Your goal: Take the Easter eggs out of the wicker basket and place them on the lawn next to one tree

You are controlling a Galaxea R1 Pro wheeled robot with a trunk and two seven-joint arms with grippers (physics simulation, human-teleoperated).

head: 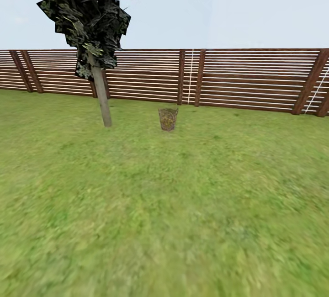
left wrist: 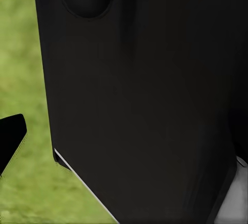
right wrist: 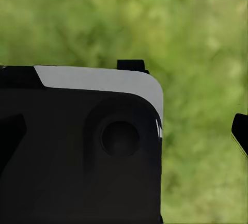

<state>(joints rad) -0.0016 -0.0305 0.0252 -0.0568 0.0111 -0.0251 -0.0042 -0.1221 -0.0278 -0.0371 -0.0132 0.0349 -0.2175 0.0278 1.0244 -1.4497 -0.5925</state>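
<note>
Far ahead on the lawn [head: 164,205] stands the small wicker basket [head: 168,119]. A yellowish tint shows through its weave, but the eggs are too small to make out. To its left rises the tree [head: 101,96], a pale straight trunk under dark speckled foliage, roughly three basket widths away. In the left wrist view one black fingertip [left wrist: 11,137] shows at the picture's edge over grass. In the right wrist view one fingertip [right wrist: 241,131] shows at the opposite edge. Both sit far out to the side with nothing between the fingers.
A brown horizontal-slat fence [head: 237,77] runs across behind the tree and basket. Open grass stretches between me and the basket. A black part of the robot's body blocks much of both wrist views [left wrist: 144,100] [right wrist: 77,152].
</note>
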